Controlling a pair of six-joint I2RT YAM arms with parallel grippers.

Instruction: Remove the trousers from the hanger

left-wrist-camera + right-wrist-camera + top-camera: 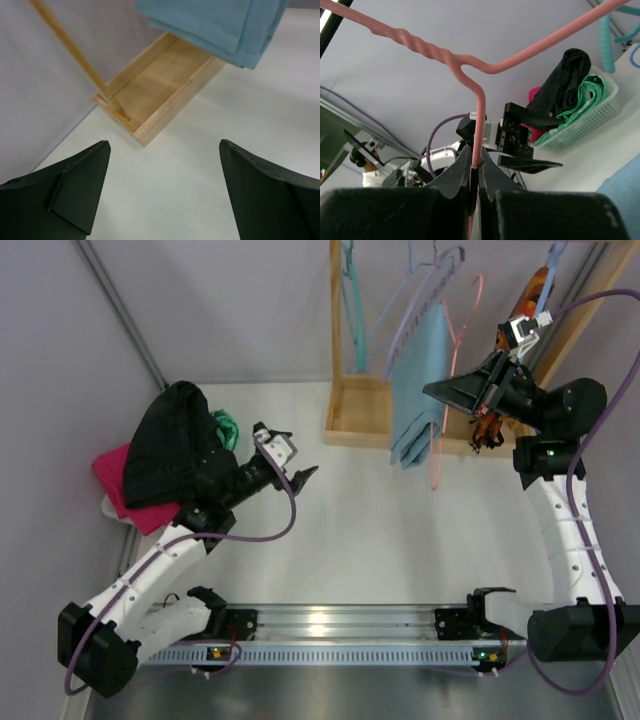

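Right gripper (475, 156) clamps pink hanger (480, 107), clearest wrist-side.

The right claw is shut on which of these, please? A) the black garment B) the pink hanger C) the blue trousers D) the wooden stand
B: the right wrist view shows the right claw pinched on the wire stem of the pink hanger.

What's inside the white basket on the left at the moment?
The basket holds a black garment heaped on top, a green cloth at one side and a pink cloth partly under the black one. Whatever lies deeper is covered.
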